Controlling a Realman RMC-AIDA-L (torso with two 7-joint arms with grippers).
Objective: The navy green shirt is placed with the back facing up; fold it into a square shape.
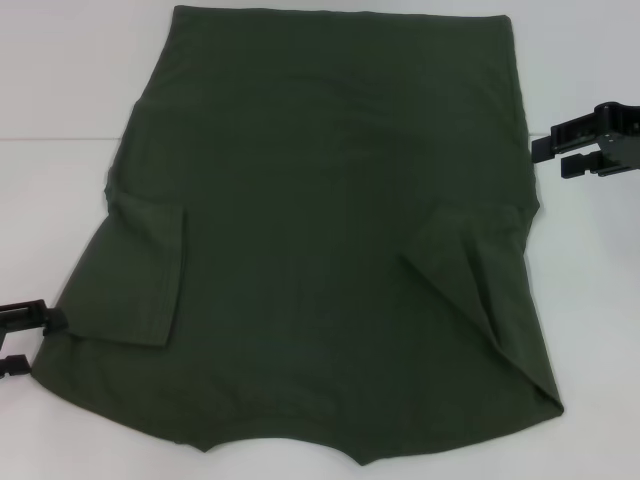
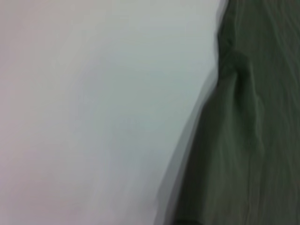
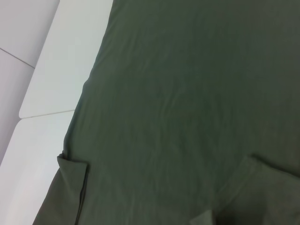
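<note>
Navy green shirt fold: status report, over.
Left gripper open at near-left edge. Right gripper open off far-right edge. Navy green shirt flat, sleeves folded in. Nothing in the way.

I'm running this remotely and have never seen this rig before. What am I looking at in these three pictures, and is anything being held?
It is a two-armed robot working at a white table. The big picture looks down from a camera on its head; the other two come from cameras on its wrists. Spread on the table is the navy green shirt, plain side up, both sleeves already folded inward. The left hand sits at the shirt's near left edge; it is open and not gripping the cloth. The right hand is by the shirt's far right edge, fingers open, holding nothing. The wrist pictures show only cloth and table.
</note>
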